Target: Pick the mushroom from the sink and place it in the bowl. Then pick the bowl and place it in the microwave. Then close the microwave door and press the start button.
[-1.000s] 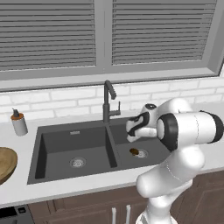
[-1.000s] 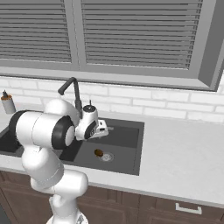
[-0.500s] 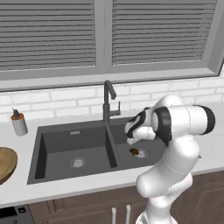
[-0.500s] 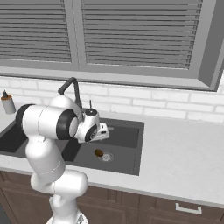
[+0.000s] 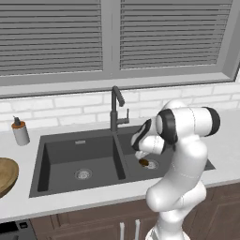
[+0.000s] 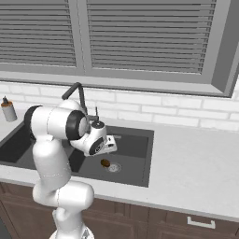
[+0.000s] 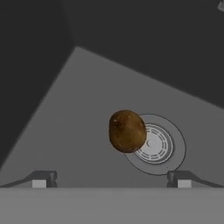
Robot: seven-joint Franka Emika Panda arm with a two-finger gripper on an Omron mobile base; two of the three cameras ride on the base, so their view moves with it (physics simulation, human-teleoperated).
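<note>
Mushroom (image 6: 105,163) beside drain (image 6: 114,167) in sink (image 6: 140,165), tool (image 6: 113,144) above

We see sink (image 5: 84,154) set in counter (image 6: 196,172) under window (image 5: 112,37), faucet (image 5: 115,108) behind divider btw the 2 basins. Mushroom (image 7: 127,131) lies in right basin, partly over the drain (image 7: 157,144) edge. Gripper (image 7: 111,178) hangs above it, apart, fingers spread. Bowl (image 5: 5,174) sits on counter left of sink; soap bottle (image 5: 19,131) behind sink's left corner, by wall.
</note>
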